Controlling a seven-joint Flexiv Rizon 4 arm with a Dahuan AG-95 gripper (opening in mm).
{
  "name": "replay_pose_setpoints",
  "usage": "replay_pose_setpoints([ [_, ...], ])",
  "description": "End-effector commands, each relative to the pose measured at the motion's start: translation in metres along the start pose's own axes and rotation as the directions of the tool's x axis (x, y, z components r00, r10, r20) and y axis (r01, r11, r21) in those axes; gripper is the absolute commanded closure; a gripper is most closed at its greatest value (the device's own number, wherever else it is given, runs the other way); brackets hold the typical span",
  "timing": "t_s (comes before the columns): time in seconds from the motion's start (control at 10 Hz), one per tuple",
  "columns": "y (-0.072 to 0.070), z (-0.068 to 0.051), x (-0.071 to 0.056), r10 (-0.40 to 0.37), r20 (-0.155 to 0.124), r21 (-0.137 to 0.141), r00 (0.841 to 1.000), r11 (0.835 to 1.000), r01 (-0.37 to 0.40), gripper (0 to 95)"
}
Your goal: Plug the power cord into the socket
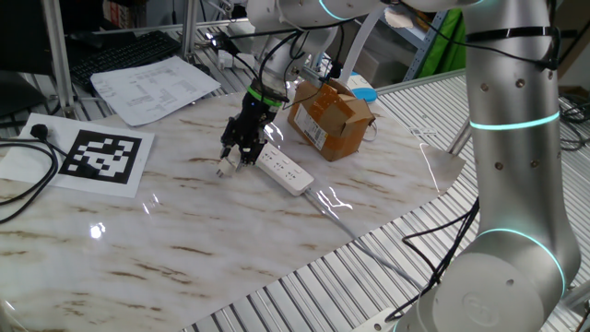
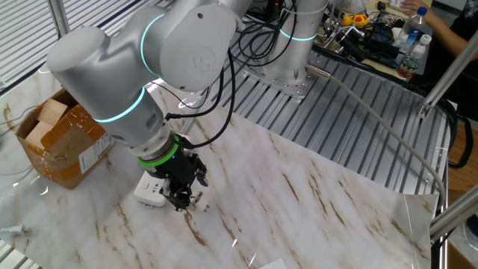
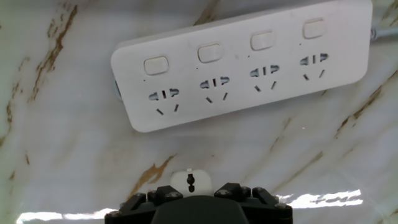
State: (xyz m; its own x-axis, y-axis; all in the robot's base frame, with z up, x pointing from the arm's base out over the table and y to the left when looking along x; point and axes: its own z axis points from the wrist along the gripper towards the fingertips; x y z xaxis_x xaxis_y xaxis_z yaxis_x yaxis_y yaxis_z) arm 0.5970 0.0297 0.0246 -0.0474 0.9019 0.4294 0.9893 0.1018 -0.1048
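Gripper (image 1: 234, 159) sits low over the marble table (image 1: 184, 231), fingers pointing down at the top. In the hand view the black finger bases (image 3: 198, 202) fill the bottom edge, and the small white plug (image 3: 190, 180) with its dark mark shows just above them, between the two fingers; whether the pads actually press it I cannot tell, so the grip stays uncertain. In one fixed view the plug (image 1: 224, 168) is a pale bit at the fingertips, touching or almost touching the table. In the other fixed view the same white piece (image 2: 196, 202) peeks out under the gripper (image 2: 184, 196).

The socket (image 3: 245, 59) lies flat just beyond the fingertips in the hand view, a long white strip with four outlets in a row and a switch above each. It is near the plug but apart from it, with bare marble between. Its thin pale cable (image 3: 377, 34) leaves the far right end. In the other fixed view one end of the strip (image 2: 151, 190) shows right beside the gripper.

A brown cardboard box (image 1: 329, 115) stands behind the strip, past the gripper. A sheet with a black-and-white marker (image 1: 100, 157) lies well off to the side.
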Motion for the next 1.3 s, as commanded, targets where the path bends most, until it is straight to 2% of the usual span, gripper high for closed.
replay_pose_setpoints([
  [0.1, -0.0006, 0.0016, 0.0009, 0.008, -0.018, -0.005, 1.000, 1.000, -0.008, 38.0],
  [0.3, -0.0020, 0.0034, 0.0021, 0.011, -0.022, -0.013, 1.000, 1.000, -0.011, 38.0],
  [0.4, -0.0022, 0.0045, 0.0027, 0.009, -0.022, -0.031, 1.000, 0.999, -0.010, 57.0],
  [0.6, -0.0023, 0.0046, 0.0028, -0.012, -0.020, -0.044, 1.000, 0.999, 0.011, 95.0],
  [1.0, -0.0026, 0.0042, 0.0039, -0.030, -0.015, -0.062, 0.999, 0.998, 0.029, 95.0],
  [1.2, -0.0028, 0.0036, 0.0060, -0.032, 0.000, -0.071, 0.999, 0.997, 0.032, 95.0],
  [1.3, -0.0045, 0.0020, 0.0096, -0.040, 0.027, -0.069, 0.999, 0.997, 0.042, 95.0],
])
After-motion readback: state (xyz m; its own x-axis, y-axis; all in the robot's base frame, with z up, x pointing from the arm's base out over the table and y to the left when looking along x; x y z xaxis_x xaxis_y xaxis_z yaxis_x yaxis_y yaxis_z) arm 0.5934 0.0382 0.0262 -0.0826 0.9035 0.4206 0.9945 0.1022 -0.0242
